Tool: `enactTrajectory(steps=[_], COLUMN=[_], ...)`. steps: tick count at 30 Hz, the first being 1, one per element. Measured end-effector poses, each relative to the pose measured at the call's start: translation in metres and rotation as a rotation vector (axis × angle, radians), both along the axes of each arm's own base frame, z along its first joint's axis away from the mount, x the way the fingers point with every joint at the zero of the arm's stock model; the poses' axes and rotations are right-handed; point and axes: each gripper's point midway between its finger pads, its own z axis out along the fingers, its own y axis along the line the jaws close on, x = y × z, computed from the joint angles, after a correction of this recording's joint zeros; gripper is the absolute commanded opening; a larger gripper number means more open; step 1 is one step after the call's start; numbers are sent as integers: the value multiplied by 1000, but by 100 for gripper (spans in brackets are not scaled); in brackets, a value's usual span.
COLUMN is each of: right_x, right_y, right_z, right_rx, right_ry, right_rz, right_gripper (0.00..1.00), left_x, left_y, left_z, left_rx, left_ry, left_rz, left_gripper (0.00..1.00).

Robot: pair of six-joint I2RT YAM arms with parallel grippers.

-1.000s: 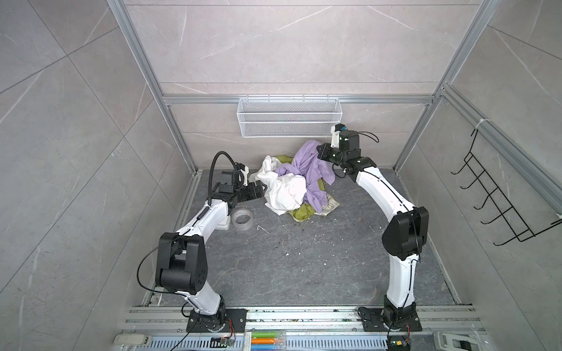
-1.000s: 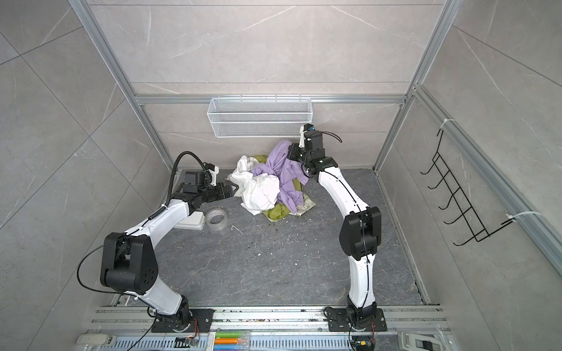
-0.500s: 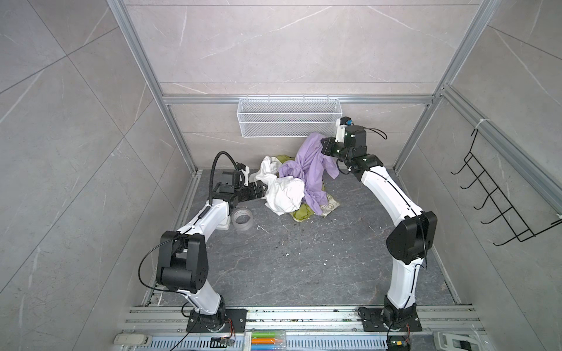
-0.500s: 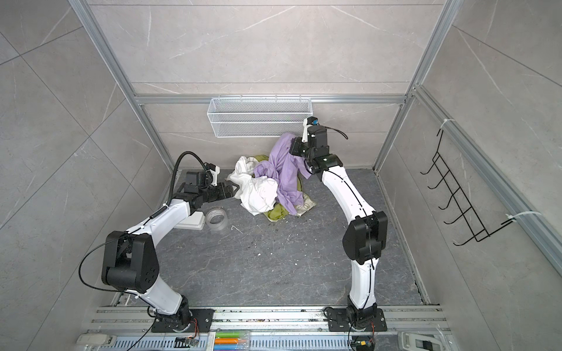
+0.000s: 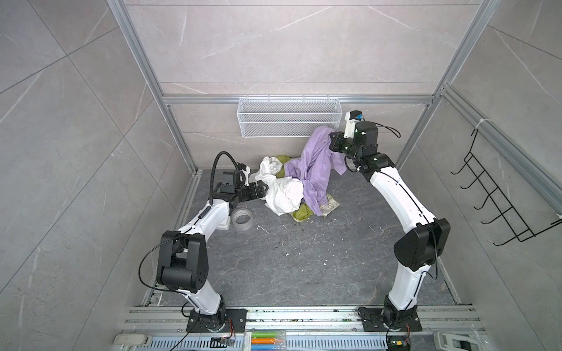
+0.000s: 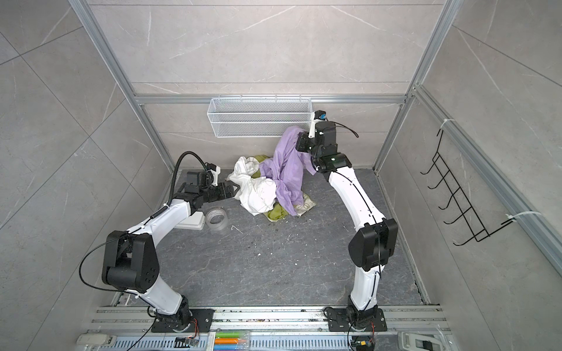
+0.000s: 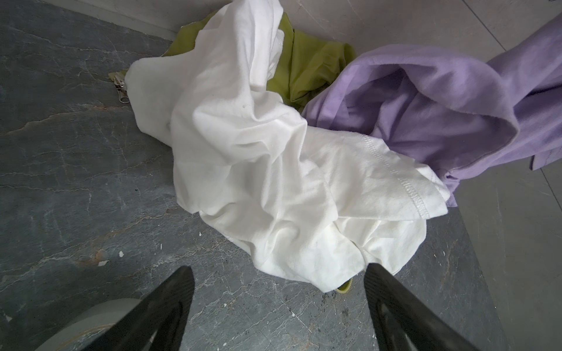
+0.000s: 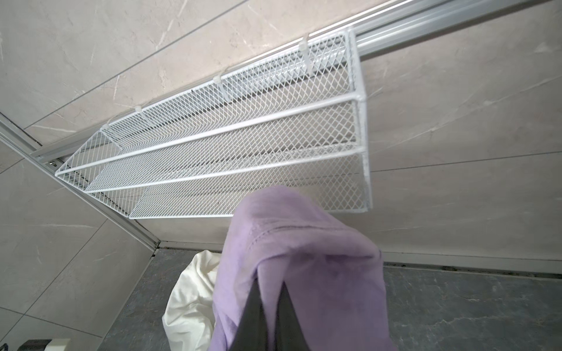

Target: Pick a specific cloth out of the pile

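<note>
Large plain lavender fabric cloth [image 5: 314, 161] hung as long band. Long axis steep: upper end pointed up near white wire mesh basket [image 5: 289, 121], clamped in right gripper [image 8: 270, 285]. Lower end lay on pile of white and olive-green fabrics [image 5: 286, 194] on floor. Left gripper [image 7: 277, 269] spread wide, empty, just beside pile.

Wire basket [image 5: 289, 117] on wall; tape roll [image 5: 242, 228] on floor.
</note>
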Motion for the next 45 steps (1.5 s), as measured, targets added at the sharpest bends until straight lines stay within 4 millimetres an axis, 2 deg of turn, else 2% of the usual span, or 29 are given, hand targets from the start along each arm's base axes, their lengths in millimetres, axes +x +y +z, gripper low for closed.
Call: enactTrajectory(steps=[5, 13, 25, 34, 45], right_x=[-1, -11, -35, -45, -69], right_y=[-12, -16, -22, -23, -24], right_z=[4, 11, 50, 65, 96], right_rx=[0, 0, 2, 11, 32], right_ry=[-6, -16, -90, -116, -175], right_rz=[-22, -22, -19, -7, 27], right_gripper=[0, 0, 0, 0, 0], left_x=[0, 0, -1, -4, -10], left_y=[-1, -3, -6, -8, -22], left_z=[-1, -4, -4, -7, -5], left_rx=[0, 2, 2, 4, 11], left_ry=[3, 9, 9, 16, 4], left_rz=[-2, -7, -12, -17, -57], left_gripper=[90, 90, 91, 91, 91])
